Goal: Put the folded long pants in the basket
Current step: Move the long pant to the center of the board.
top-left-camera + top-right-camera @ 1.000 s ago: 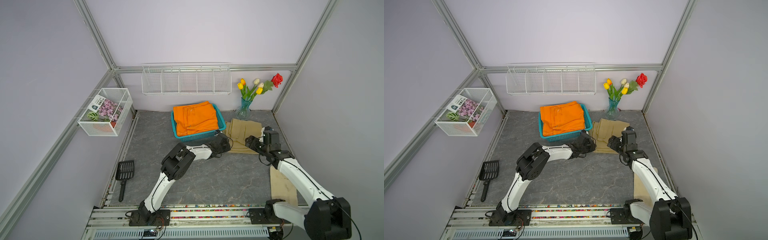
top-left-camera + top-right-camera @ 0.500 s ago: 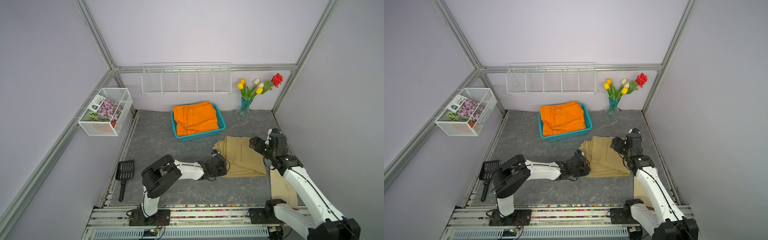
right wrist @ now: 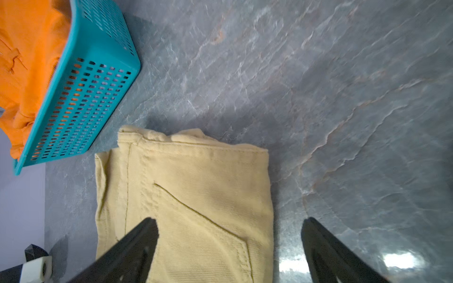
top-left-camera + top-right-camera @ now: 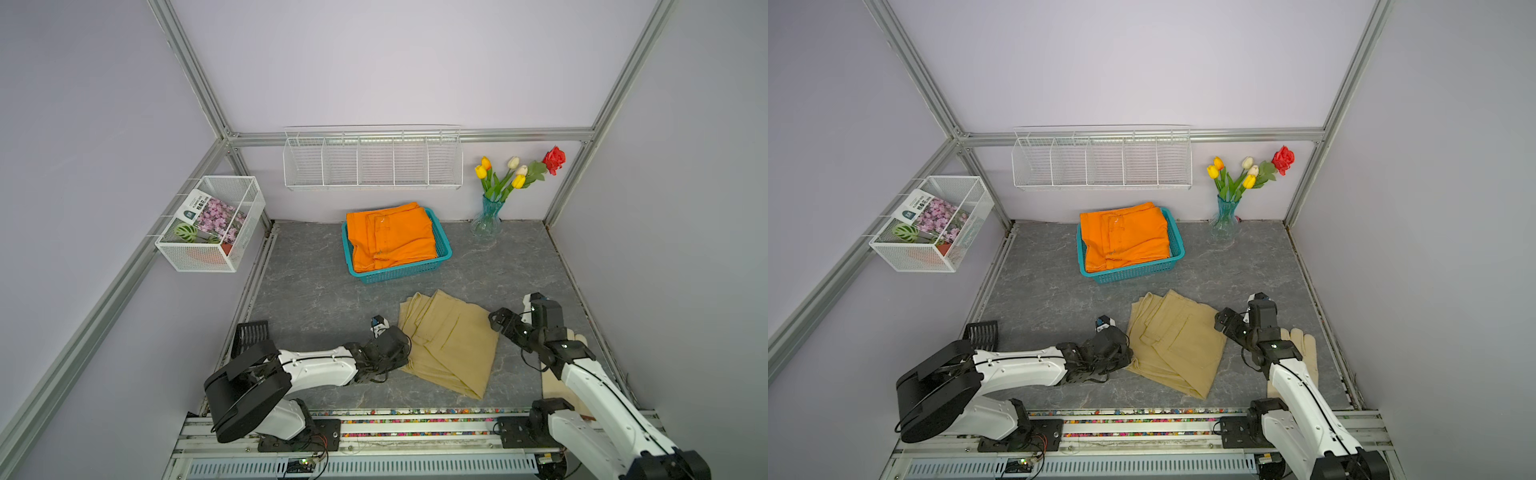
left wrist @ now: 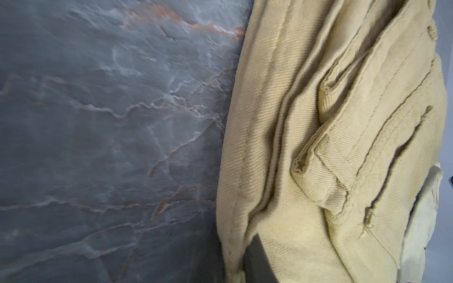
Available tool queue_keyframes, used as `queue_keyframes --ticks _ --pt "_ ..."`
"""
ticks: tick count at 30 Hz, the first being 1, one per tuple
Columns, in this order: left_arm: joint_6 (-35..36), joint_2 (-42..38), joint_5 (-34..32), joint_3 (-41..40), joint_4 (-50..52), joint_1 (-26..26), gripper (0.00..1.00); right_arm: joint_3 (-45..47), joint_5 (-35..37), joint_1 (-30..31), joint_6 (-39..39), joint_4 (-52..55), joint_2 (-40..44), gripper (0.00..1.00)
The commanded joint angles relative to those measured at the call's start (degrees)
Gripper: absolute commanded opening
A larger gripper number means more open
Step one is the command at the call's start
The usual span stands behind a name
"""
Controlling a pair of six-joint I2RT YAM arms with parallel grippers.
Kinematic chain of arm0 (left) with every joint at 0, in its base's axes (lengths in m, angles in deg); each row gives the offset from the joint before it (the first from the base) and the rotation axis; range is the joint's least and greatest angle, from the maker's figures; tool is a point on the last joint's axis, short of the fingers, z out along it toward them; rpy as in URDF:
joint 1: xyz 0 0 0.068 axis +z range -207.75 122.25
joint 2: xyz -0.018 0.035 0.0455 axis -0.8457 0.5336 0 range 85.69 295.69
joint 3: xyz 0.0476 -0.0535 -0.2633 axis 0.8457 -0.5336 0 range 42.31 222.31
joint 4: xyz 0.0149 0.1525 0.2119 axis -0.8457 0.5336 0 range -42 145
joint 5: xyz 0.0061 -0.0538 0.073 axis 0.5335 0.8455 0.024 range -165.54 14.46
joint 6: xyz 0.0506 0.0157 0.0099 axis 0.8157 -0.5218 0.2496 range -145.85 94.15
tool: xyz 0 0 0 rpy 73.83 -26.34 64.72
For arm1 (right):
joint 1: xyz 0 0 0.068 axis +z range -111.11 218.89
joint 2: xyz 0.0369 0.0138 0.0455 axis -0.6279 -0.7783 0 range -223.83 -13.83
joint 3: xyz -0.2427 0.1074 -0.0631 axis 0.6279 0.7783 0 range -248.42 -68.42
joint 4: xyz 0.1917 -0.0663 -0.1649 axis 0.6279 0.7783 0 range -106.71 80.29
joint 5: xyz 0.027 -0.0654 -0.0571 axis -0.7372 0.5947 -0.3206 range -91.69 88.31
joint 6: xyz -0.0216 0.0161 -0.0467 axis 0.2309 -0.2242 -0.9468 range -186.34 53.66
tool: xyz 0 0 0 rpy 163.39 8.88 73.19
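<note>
Your left gripper (image 4: 406,352) is pinched together on the near-left edge of the khaki pants (image 4: 451,345). In the left wrist view, one dark finger (image 5: 257,259) sits tucked into the cloth fold. Your right gripper (image 3: 230,221) stands spread wide at the bundle's right edge, holding nothing. One finger (image 3: 139,240) is over the khaki, its partner over bare worktop (image 4: 324,299). Whether it touches the cloth, I cannot tell. The khaki pants lie flat on the worktop, on the near side of the turquoise basket (image 4: 444,245) and apart from it. Orange pants (image 4: 390,237) fill that basket at the far centre.
</note>
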Motion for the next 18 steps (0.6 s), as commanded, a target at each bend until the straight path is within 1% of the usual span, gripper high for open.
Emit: queue_keyframes --ticks 1,3,6,8,11,12,16,18 --pt "0.53 1.5 -3.22 -1.82 7.76 0.55 0.0 4.37 -5.43 0.76 3.26 -6.84 -0.45 0.96" --pt "0.35 -0.24 -3.65 -2.86 7.26 0.55 0.0 4.86 -5.36 3.61 3.82 -7.02 -0.94 0.96" --pt "0.07 -4.11 -3.76 -3.84 8.08 0.15 0.0 4.98 -2.88 9.75 4.82 -7.15 -2.02 0.96" --pt "-0.26 -6.62 -4.84 -4.45 9.11 -0.85 0.0 6.02 -0.98 12.32 5.7 -7.65 -2.26 0.95" --pt "-0.12 -10.24 -6.36 -4.94 11.15 -1.9 0.0 9.31 1.53 13.63 7.05 -9.98 -0.96 0.94" --pt "0.09 -11.32 -6.42 -5.06 11.69 -1.91 0.02 10.23 1.93 13.62 7.25 -10.29 -0.53 0.94" --pt "0.76 -12.56 -5.66 -5.21 12.29 -1.86 0.04 11.08 2.1 14.99 7.65 -11.01 -0.33 0.94" --pt "0.97 -12.31 -5.37 -5.11 12.09 -1.91 0.12 10.83 2.83 17.1 7.88 -12.27 -1.74 0.94"
